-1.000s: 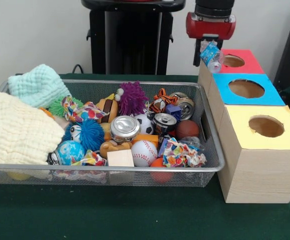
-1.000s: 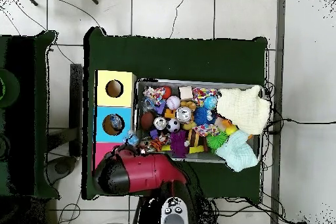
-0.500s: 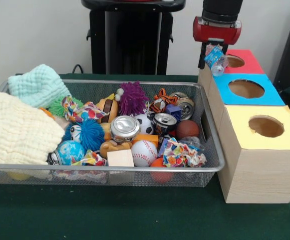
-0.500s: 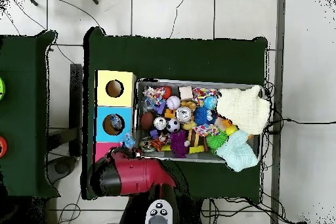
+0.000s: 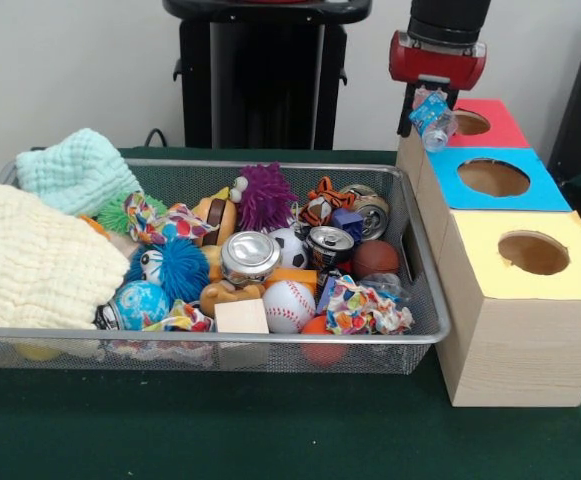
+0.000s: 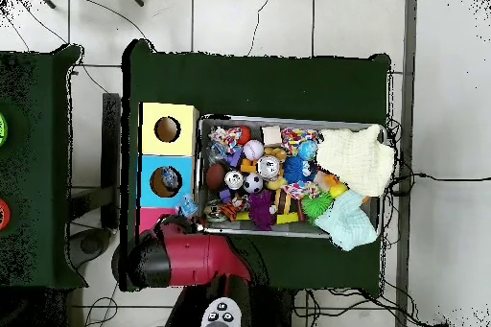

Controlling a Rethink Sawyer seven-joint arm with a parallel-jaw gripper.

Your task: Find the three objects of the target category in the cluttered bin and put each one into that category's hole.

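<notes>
My gripper (image 5: 427, 106) is shut on a small crushed plastic bottle (image 5: 434, 122) with a blue label. It hangs at the left edge of the red-topped box (image 5: 490, 125), just left of that box's round hole (image 5: 469, 122). From above, the bottle (image 6: 187, 208) shows beside the red arm (image 6: 187, 258), which covers most of the red box (image 6: 147, 219). The wire mesh bin (image 5: 210, 338) holds several cans, balls, fuzzy toys and crumpled wrappers. Another clear bottle (image 5: 385, 284) lies at the bin's right side.
A blue-topped box (image 5: 495, 178) and a yellow-topped box (image 5: 532, 252) stand in a row with the red one, right of the bin. Something lies inside the blue box's hole (image 6: 170, 181). Cream (image 5: 30, 260) and mint (image 5: 78, 168) cloths fill the bin's left end.
The gripper has carried the bottle a little right and down, nearer the red box's hole. In the overhead view the arm has drawn toward the lower left.
</notes>
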